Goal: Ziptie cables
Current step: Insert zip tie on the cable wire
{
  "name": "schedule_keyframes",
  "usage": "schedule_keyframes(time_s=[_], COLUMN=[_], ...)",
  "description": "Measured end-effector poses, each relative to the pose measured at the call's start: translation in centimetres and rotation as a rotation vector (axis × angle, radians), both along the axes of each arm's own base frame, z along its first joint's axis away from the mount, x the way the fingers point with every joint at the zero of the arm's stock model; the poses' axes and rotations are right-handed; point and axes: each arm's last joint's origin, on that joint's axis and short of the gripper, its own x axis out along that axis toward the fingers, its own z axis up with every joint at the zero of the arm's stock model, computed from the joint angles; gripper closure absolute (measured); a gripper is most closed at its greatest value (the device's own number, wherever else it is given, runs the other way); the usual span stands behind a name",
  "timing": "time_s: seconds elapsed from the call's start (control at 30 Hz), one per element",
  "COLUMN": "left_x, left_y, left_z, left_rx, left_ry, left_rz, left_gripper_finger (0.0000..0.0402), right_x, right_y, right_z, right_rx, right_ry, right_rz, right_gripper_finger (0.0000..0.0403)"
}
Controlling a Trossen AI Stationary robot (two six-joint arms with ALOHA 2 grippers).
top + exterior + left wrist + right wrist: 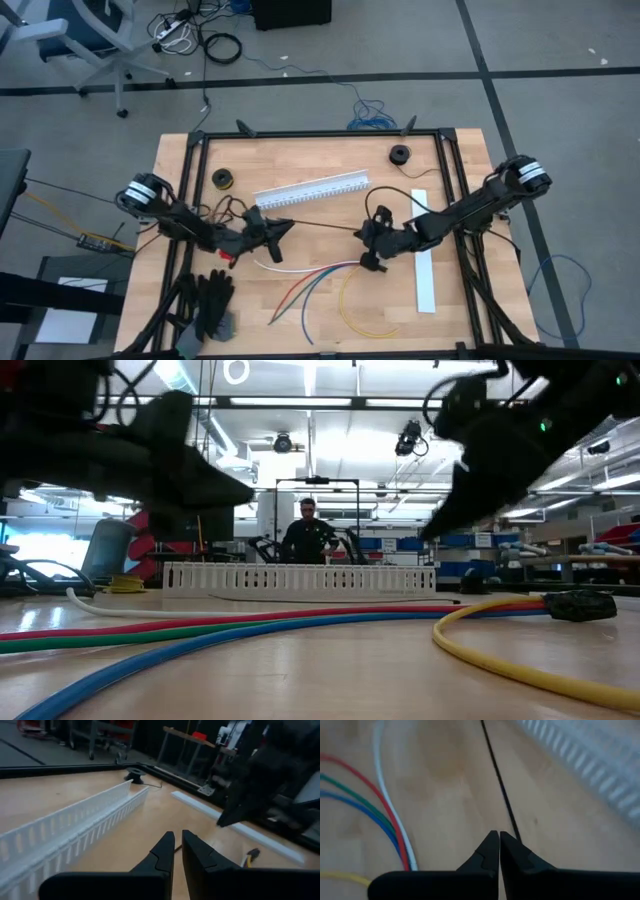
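- The cables [320, 285] lie loose on the wooden tabletop [330, 320], in the front half: red, green and blue wires fan out side by side, a white one curves beside the red, and a yellow one loops nearer the right arm.
- A thin black line [320, 228] runs straight between the two grippers, apart from the coloured wires.
- The left gripper [285, 228] sits at the line's left end, jaws closed with the tips nearly touching; whether it pinches the line I cannot tell.
- The right gripper [362, 233] sits at the line's right end, jaws shut; the line passes just under its tips [498, 840].
- A white slotted channel [311, 190] lies behind the line.
- A white strip [424, 250] lies by the right arm.
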Motion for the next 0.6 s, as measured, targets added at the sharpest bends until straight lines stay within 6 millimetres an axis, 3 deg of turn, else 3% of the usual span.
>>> schedule_keyframes(time_s=[0.2,0.4,0.6], left_x=[2.5,2.7,2.7], left_y=[-0.8,-0.9,-0.9], left_z=[-0.4,-0.4,-0.4], left_rx=[-0.068,-0.072,-0.058], left_ry=[-0.033,-0.037,-0.031], left_rz=[0.004,-0.005,-0.007], left_gripper_finger=[0.0392,0.0392,0.0392], right_x=[-0.5,-1.5,-0.7], right_y=[-0.2,-1.0,-1.2], right_z=[0.9,-1.1,-3.1], right_rx=[-0.044,-0.05,-0.069], right_ry=[0.015,0.22,0.278], right_rz=[0.036,0.013,0.014], right_gripper_finger=[0.0402,0.0397,0.0355])
